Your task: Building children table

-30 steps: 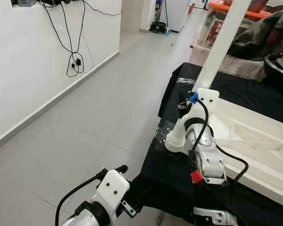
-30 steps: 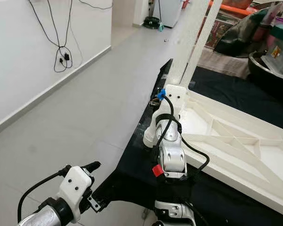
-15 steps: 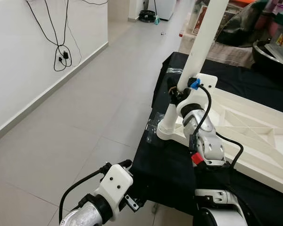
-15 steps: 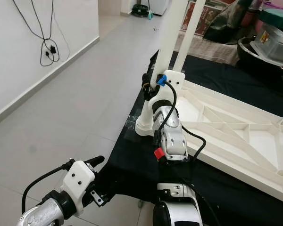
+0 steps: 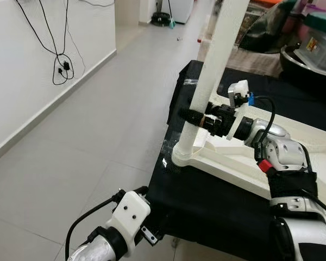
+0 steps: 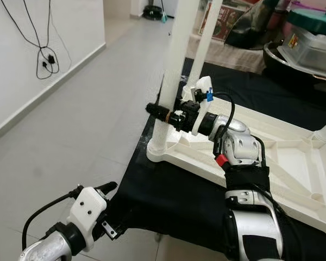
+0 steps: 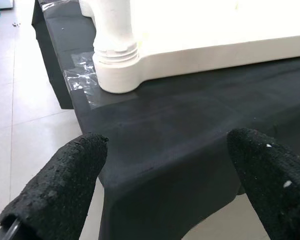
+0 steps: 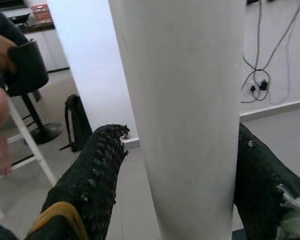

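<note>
A white children table top (image 5: pixel 228 168) lies upside down on a black cloth (image 5: pixel 206 206). A white table leg (image 5: pixel 214 60) stands upright in its near left corner socket (image 7: pixel 115 55). From the right, my right gripper (image 5: pixel 194 116) reaches in level and is open around the leg low down. One black finger (image 8: pixel 97 165) is on each side of the leg (image 8: pixel 185 100). A second leg (image 6: pixel 209 32) rises behind. My left gripper (image 5: pixel 144 213) hangs low beside the cloth's near corner, open, with nothing between its fingertips (image 7: pixel 80 160).
Grey tiled floor (image 5: pixel 87 125) stretches away on the left, up to a white wall with hanging cables (image 5: pixel 60 65). A dark pot and containers (image 5: pixel 309 51) crowd the back right. The cloth edge (image 7: pixel 105 195) drops off near my left gripper.
My right arm has swung out to the right and its wrist has turned level, still at the leg's base. The camera has shifted a little. The left arm stays low.
</note>
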